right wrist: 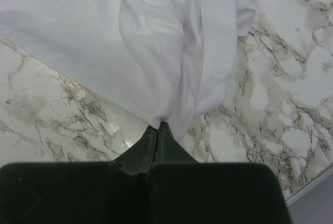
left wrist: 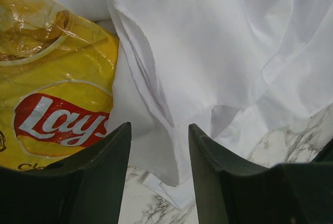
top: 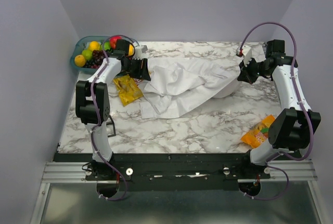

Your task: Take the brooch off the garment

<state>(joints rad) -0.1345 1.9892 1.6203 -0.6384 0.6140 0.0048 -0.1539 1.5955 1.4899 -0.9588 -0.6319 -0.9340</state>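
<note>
The white garment (top: 179, 86) lies crumpled across the middle of the marble table. My right gripper (top: 244, 71) is shut on a fold of its right edge and holds that fold lifted off the table; the right wrist view (right wrist: 158, 125) shows the cloth (right wrist: 156, 52) pinched at the closed tips. My left gripper (top: 141, 70) is open over the garment's left edge, its fingers (left wrist: 117, 146) straddling a hanging fold (left wrist: 177, 104) without touching it. The brooch is hidden in every view.
A yellow chip bag (top: 127, 89) lies just left of the garment and fills the left of the left wrist view (left wrist: 52, 94). A bowl of fruit (top: 96, 52) stands at the back left. An orange snack packet (top: 258, 132) lies near the right arm's base.
</note>
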